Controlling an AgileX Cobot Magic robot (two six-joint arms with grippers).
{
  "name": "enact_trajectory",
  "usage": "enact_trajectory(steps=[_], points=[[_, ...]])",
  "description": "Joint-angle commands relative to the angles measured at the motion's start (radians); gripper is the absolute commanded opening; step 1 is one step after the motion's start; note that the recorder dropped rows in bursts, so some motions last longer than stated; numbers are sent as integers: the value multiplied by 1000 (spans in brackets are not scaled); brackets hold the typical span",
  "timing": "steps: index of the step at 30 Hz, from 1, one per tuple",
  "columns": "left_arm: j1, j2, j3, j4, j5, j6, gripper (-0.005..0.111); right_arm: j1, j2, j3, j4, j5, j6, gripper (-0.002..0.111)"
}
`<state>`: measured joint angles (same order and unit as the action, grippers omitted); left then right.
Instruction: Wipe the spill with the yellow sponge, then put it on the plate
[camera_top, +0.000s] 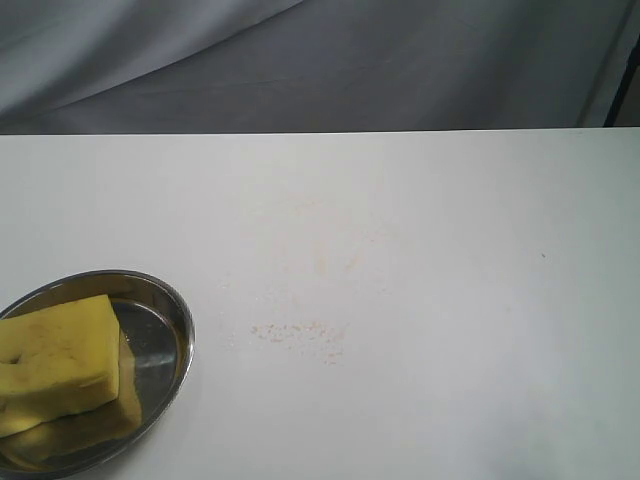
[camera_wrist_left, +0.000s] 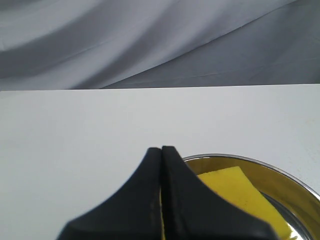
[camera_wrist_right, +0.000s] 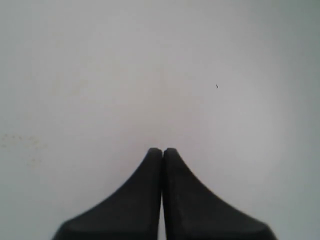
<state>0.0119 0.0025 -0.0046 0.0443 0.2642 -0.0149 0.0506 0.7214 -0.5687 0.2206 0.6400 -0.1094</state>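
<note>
The yellow sponge (camera_top: 58, 358) lies in the steel plate (camera_top: 178, 318) at the table's front left, leaning on the rim; the left wrist view shows the sponge (camera_wrist_left: 239, 191) and the plate (camera_wrist_left: 295, 181) too. No round orange blot shows; only faint tan smears and specks (camera_top: 300, 335) mark the table's middle. My left gripper (camera_wrist_left: 162, 148) is shut and empty, hanging above the table on the near side of the plate. My right gripper (camera_wrist_right: 162, 149) is shut and empty over bare white table. Neither gripper appears in the exterior view.
The white table (camera_top: 450, 300) ends at a far edge, with grey draped cloth (camera_top: 300, 60) behind it. A tiny dark speck (camera_top: 544, 256) sits on the right part of the table.
</note>
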Motion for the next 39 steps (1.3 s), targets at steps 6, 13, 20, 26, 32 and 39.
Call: enact_trajectory(steps=[6,13,20,26,32,39], points=[[-5,-2,5,4,1,-5,0,-6,-389,81,-17,-25,4,0],[-5,-2,5,4,1,-5,0,-6,-622,112,-20,-28,4,0],[-5,-2,5,4,1,-5,0,-8,-721,109,-20,-32,4,0],[-5,-2,5,4,-5,-5,0,-4,-721,153,-76,-153,4,0],[-5,-2,5,4,-5,-5,0,-2,-721,449,-80,-621,6,0],[-5,-2,5,4,-5,-5,0,-2,-721,569,-96,-469,4,0]])
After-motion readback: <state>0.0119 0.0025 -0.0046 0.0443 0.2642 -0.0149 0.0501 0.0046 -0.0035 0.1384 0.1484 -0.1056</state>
